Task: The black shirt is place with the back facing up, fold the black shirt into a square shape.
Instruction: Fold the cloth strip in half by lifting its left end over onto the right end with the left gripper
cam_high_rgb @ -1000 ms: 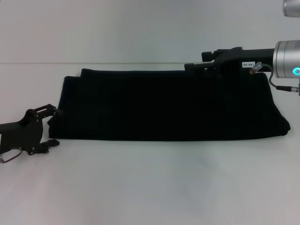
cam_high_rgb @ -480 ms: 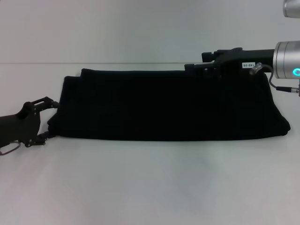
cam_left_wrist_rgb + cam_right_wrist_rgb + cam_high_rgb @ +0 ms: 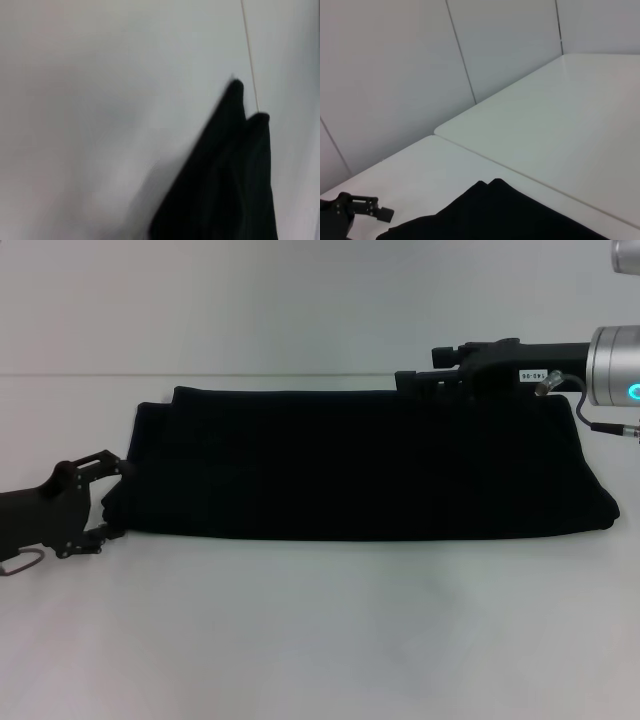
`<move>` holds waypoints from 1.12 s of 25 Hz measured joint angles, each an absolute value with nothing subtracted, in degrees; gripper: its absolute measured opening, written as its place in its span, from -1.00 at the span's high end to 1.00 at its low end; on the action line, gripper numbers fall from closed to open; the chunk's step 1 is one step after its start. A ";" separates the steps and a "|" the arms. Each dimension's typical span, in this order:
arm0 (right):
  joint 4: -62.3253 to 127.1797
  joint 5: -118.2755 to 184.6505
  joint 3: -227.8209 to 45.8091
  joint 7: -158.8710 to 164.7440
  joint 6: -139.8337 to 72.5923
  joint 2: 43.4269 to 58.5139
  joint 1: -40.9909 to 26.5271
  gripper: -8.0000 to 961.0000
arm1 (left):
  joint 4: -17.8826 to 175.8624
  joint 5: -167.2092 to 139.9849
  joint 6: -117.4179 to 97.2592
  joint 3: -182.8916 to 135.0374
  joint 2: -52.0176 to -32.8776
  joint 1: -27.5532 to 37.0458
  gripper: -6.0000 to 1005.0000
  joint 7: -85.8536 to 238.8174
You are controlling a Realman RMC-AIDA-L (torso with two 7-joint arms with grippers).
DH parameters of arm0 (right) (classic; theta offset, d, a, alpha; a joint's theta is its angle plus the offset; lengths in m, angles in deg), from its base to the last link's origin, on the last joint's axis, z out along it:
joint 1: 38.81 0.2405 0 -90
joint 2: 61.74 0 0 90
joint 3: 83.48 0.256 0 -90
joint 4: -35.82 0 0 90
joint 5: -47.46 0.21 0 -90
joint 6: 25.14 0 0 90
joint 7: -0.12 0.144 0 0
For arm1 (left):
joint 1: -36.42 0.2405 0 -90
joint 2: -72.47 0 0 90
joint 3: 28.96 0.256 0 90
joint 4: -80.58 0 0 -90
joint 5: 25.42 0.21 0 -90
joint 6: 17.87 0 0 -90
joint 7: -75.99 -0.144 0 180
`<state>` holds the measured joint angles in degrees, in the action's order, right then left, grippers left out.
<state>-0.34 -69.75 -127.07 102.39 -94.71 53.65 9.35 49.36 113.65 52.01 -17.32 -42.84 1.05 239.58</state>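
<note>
The black shirt (image 3: 360, 465) lies on the white table (image 3: 320, 630) as a long flat band running left to right; no lettering shows. My left gripper (image 3: 116, 499) is at the band's near-left corner, open, with one finger (image 3: 103, 460) on each side of the shirt's left end. My right gripper (image 3: 408, 381) reaches in from the right, over the band's far edge right of the middle. The shirt's corner shows in the left wrist view (image 3: 225, 175). The right wrist view shows the shirt (image 3: 510, 215) and the left gripper (image 3: 357, 209) farther off.
A seam in the table runs just behind the shirt, with more white table beyond it. The right arm's silver wrist (image 3: 615, 365) hangs over the shirt's far-right corner. Bare white table lies in front of the shirt.
My left gripper drew back to the left and turned, then edged back to the shirt's left end. The right gripper stayed in place. The shirt lies as before.
</note>
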 joint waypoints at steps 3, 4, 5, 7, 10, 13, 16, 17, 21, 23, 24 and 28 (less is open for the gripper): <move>-0.35 -69.72 -127.12 102.48 -94.73 53.65 9.31 -0.81 | 49.35 113.65 53.02 -17.35 -42.95 1.49 -0.80 239.57; -0.36 -69.71 -127.16 102.51 -94.73 53.65 9.32 -0.81 | 49.37 113.64 53.06 -17.36 -43.03 1.62 -0.80 239.56; -0.36 -69.71 -127.21 102.53 -94.74 53.66 9.34 -0.81 | 49.43 113.61 53.05 -17.36 -43.10 1.70 -0.80 239.56; -0.38 -69.70 -127.26 102.55 -94.73 53.70 9.42 -0.81 | 49.59 113.60 52.90 -17.27 -43.15 1.82 -0.80 239.51; -0.39 -69.69 -127.32 102.53 -94.60 53.78 9.57 -0.81 | 49.76 113.57 52.53 -17.15 -43.23 1.92 -0.80 239.08; -0.39 -69.70 -127.34 102.51 -94.48 53.82 9.69 -0.81 | 49.88 113.54 52.33 -17.12 -43.25 1.86 -0.80 238.86; -0.39 -69.70 -127.25 102.44 -94.42 53.83 9.75 -0.81 | 49.91 113.53 51.62 -17.14 -43.33 1.69 -0.81 238.75; -0.39 -69.70 -127.20 102.39 -94.41 53.83 9.75 -0.81 | 49.97 113.52 51.28 -17.12 -43.34 1.62 -0.81 238.63; -0.39 -69.70 -127.10 102.35 -94.37 53.83 9.77 -0.81 | 50.22 113.52 49.74 -16.92 -43.37 1.38 -0.81 237.84; -0.39 -69.70 -127.09 102.39 -94.34 53.83 9.78 -0.81 | 50.30 113.53 49.35 -16.87 -43.37 1.36 -0.81 237.75; -0.39 -69.70 -127.08 102.41 -94.32 53.83 9.79 -0.81 | 50.32 113.54 49.28 -16.86 -43.37 1.33 -0.81 237.61; -0.48 -69.70 -127.07 102.52 -94.30 53.83 9.90 -0.81 | 50.35 113.55 49.18 -16.84 -43.37 1.28 -0.81 237.34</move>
